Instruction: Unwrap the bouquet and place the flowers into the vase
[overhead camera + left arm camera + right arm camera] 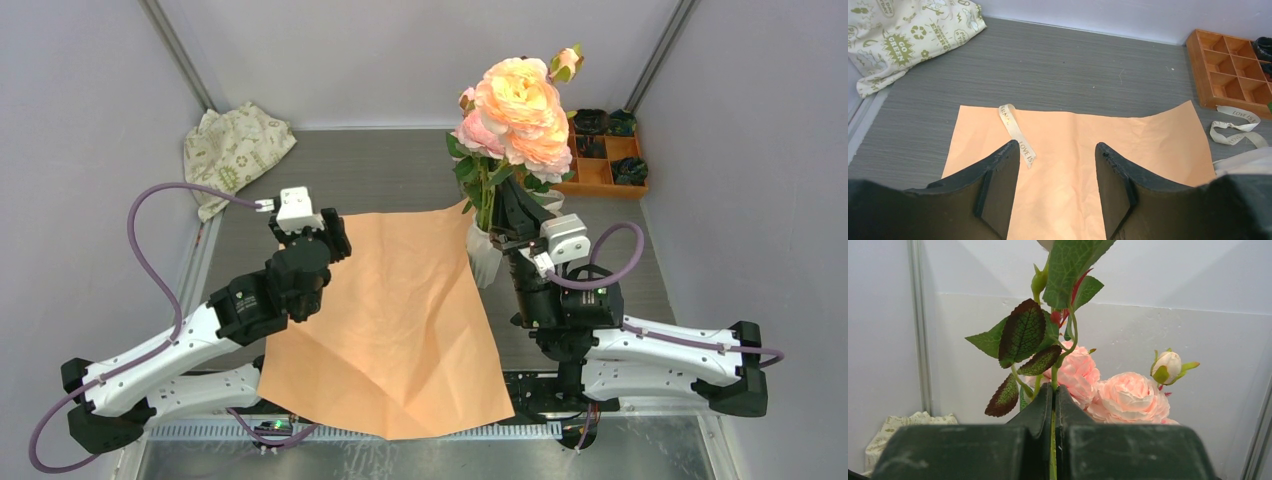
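Observation:
The bouquet is undone. Its paper (390, 320) lies flat on the table, orange side up, with a loose cream ribbon (1015, 131) on its far edge. The flowers (520, 110), pink and peach blooms with green leaves, stand upright at centre right. My right gripper (512, 200) is shut on a thin green stem (1053, 440) just below the blooms (1128, 395). The stems run down to the mouth of the white vase (487, 258), where their ends are hidden. My left gripper (1058, 147) is open and holds nothing, high over the paper's left part (322, 238).
An orange compartment tray (605, 160) sits at the back right, and a second loop of ribbon (1238, 125) lies in front of it. A cream patterned cloth (235, 150) is bunched in the back left corner. Grey walls close in both sides.

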Robot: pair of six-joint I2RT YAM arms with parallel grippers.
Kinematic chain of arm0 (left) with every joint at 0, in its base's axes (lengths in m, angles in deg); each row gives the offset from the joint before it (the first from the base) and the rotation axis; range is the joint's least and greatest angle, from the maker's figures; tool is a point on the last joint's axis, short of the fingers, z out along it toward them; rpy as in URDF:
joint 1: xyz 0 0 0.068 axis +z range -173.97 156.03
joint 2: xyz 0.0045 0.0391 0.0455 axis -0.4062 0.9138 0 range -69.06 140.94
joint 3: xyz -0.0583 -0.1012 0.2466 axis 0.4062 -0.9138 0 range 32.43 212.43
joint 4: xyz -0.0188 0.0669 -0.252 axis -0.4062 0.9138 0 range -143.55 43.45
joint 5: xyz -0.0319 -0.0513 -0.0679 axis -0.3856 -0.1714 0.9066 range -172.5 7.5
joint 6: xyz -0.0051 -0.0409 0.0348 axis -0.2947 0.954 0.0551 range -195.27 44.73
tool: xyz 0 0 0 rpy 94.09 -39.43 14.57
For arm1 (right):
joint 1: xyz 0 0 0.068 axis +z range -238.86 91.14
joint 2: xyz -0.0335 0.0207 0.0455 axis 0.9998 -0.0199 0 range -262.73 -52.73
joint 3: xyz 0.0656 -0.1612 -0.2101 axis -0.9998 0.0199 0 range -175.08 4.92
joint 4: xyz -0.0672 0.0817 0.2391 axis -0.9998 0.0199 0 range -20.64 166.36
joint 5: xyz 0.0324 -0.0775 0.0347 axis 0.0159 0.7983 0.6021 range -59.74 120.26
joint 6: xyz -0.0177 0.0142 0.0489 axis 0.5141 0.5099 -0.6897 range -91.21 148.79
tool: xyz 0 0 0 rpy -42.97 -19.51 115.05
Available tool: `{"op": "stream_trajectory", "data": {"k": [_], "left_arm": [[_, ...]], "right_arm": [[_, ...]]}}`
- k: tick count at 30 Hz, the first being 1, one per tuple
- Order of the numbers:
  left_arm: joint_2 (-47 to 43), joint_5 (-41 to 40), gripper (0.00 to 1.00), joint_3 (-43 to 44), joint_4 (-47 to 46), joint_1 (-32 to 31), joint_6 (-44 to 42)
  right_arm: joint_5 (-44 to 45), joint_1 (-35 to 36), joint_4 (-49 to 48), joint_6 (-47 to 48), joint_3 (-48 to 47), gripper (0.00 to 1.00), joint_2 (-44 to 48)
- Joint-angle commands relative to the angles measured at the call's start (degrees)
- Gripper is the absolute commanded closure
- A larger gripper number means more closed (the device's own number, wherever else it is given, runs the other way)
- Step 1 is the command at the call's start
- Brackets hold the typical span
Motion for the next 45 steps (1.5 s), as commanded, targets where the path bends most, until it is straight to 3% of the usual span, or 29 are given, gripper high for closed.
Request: {"op": "stream_trajectory", "data": {"k": [1,34,45], "left_arm": [[-0.27,-0.53,0.43,1.46,-3.35,-0.2,1.32],[0.39,-0.69,0.43,1.54,-4.39,-0.18,0.67],[0.39,-0.7,0.43,1.1,-4.58,-0.16,0.61]], "right_arm": [[5.5,-0.59,1.06,0.34,0.66,0.99,-1.16],[-0.83,-0.61,5.85,5.21,-9.07,0.99,-0.49],[1.72,-0.58,3.02,3.9,-4.71,0.99,0.03]]}}
